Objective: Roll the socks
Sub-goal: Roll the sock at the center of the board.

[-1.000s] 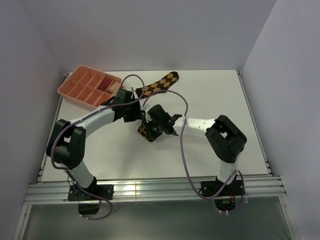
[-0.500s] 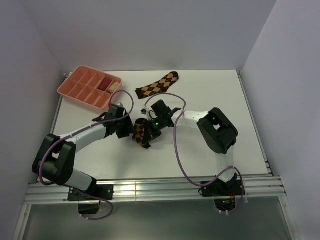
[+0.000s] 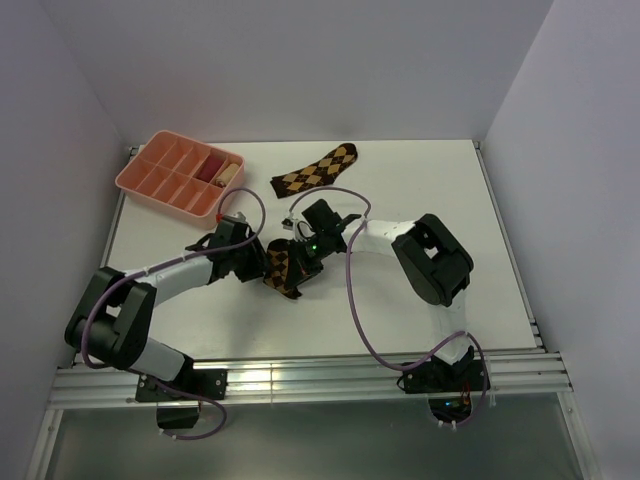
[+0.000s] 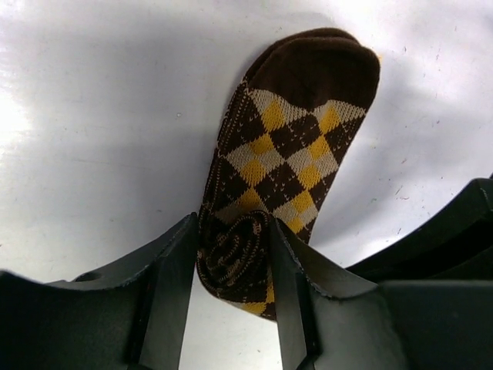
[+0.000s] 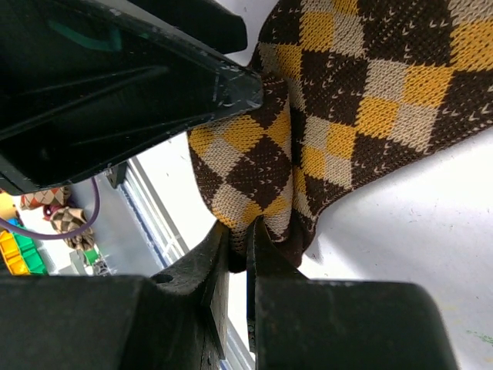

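Observation:
One dark brown sock with tan-orange argyle diamonds (image 3: 318,169) lies flat near the back of the table. The other sock (image 3: 281,268) is partly rolled between both grippers at the middle. In the left wrist view its rolled end (image 4: 233,258) sits between my left gripper's (image 4: 233,231) fingers, which touch it on both sides, while the flat toe part (image 4: 300,123) stretches away. My right gripper (image 5: 239,233) is shut on a fold of the same sock (image 5: 347,100). From above, the left gripper (image 3: 260,264) and right gripper (image 3: 300,262) face each other across the sock.
A pink compartment tray (image 3: 150,170) stands at the back left, holding a reddish roll (image 3: 212,165) and a beige roll (image 3: 230,174). Purple cables loop over both arms. White walls enclose the table on three sides.
My left gripper has moved down from beside the back sock to the left of the rolled sock and narrowed round its rolled end. The right arm has shifted a little, still pinching.

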Action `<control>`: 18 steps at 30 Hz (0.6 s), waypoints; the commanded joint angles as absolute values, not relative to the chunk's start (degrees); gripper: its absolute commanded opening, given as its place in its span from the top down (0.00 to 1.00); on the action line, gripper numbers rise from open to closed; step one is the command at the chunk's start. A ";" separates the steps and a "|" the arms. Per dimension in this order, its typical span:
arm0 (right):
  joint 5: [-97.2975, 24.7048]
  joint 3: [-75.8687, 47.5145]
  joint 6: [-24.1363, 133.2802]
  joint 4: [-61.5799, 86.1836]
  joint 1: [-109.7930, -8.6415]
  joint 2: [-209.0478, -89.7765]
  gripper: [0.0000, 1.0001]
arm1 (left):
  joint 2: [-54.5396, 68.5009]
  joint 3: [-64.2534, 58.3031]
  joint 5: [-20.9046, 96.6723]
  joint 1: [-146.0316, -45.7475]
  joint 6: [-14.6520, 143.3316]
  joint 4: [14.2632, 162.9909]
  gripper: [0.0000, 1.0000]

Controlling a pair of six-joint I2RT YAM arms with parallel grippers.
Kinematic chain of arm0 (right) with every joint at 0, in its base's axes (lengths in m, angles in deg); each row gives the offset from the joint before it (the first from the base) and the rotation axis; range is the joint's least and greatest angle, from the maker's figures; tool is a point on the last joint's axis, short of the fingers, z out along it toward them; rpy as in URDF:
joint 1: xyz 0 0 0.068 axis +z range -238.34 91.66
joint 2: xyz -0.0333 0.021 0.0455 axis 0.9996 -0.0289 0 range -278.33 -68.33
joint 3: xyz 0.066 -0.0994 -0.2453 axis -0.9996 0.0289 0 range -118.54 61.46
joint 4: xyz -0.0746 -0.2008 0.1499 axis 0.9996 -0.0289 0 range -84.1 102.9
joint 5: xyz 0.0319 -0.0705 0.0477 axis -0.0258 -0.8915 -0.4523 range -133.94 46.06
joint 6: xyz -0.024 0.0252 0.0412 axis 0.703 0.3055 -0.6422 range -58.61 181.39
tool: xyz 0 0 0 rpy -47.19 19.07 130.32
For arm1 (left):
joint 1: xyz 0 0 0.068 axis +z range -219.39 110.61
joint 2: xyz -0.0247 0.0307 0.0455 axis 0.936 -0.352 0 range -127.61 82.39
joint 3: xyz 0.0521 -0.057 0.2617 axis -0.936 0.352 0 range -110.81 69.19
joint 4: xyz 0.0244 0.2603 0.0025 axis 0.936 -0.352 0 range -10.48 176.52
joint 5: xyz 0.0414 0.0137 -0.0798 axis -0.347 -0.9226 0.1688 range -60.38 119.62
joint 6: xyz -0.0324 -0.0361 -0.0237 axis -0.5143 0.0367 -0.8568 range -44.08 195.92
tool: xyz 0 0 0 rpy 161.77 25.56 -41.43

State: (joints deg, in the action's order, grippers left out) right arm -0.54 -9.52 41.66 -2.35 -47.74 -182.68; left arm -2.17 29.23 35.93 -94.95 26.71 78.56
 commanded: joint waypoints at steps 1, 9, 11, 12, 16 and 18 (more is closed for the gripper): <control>-1.40 -10.88 44.77 -4.68 -47.83 -184.08 1.00 | -3.83 28.94 36.48 -95.14 28.19 79.67 0.52; -1.93 -11.84 48.38 -6.96 -47.74 -183.12 1.00 | -10.32 20.51 33.67 -95.05 34.08 78.09 0.62; -1.49 -12.02 48.64 -7.23 -47.74 -182.85 1.00 | -12.00 18.32 33.58 -95.05 35.13 77.39 0.67; -0.79 -12.02 48.90 -7.40 -47.83 -182.77 1.00 | -13.23 18.04 33.75 -95.05 35.23 77.64 0.69; 1.15 -13.07 49.78 -8.54 -47.74 -182.41 1.00 | -15.43 17.95 37.52 -95.05 36.10 80.01 0.78; 2.11 -13.51 50.31 -8.99 -47.74 -182.33 1.00 | -16.31 18.04 38.41 -95.14 36.54 81.15 0.79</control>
